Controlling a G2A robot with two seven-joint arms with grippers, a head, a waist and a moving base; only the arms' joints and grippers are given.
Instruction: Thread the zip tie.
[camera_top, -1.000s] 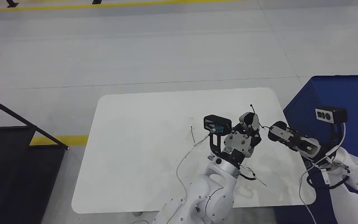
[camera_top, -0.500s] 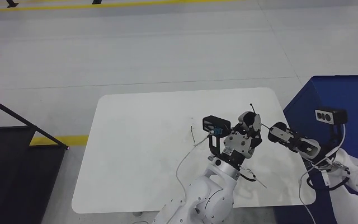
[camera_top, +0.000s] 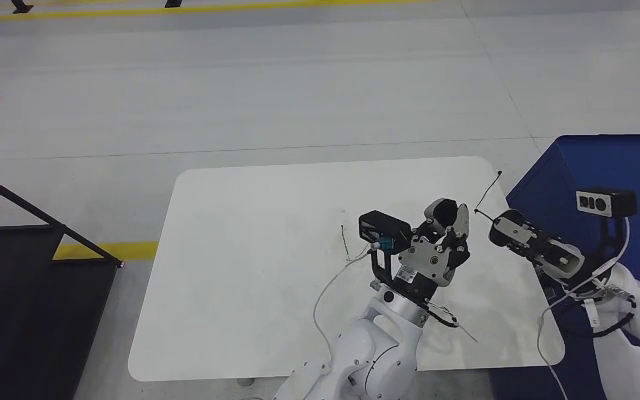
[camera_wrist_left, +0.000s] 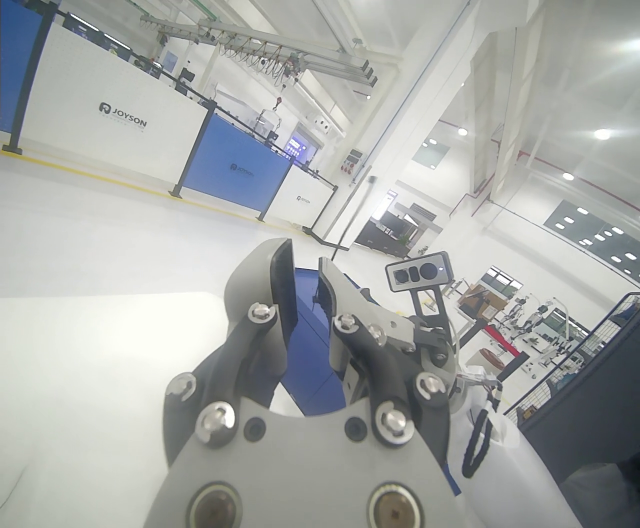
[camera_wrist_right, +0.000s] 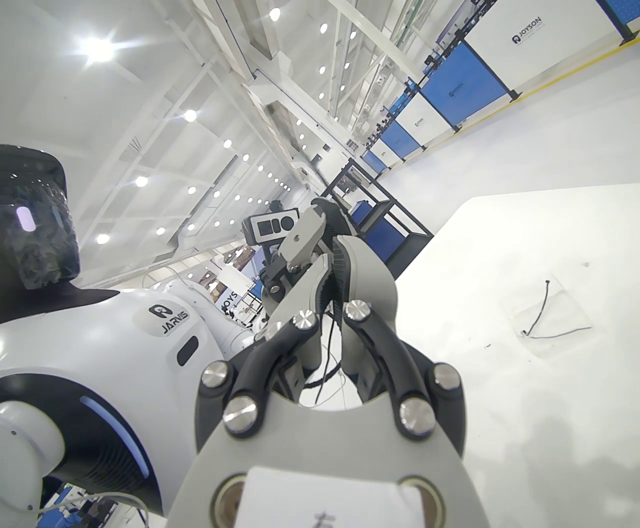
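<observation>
Projecting upward from the right gripper (camera_top: 497, 228), the zip tie (camera_top: 489, 191) is held in the air over the right-hand side of the bench (camera_top: 250, 260), with those jaws pinched almost together on its lower end. The left gripper (camera_top: 447, 218) is poised just beside it, its jaws parted by a narrow gap and nothing seen to be gripped. The upper end of the tie is free. Trouble is judged most likely where the two meet: the strap is thin and springy, so it may be flexed aside and the small head missed. If the grip is relaxed too soon, the tie may be dropped near the bench edge. The close-set grippers may also be knocked together by a hurried approach.
</observation>
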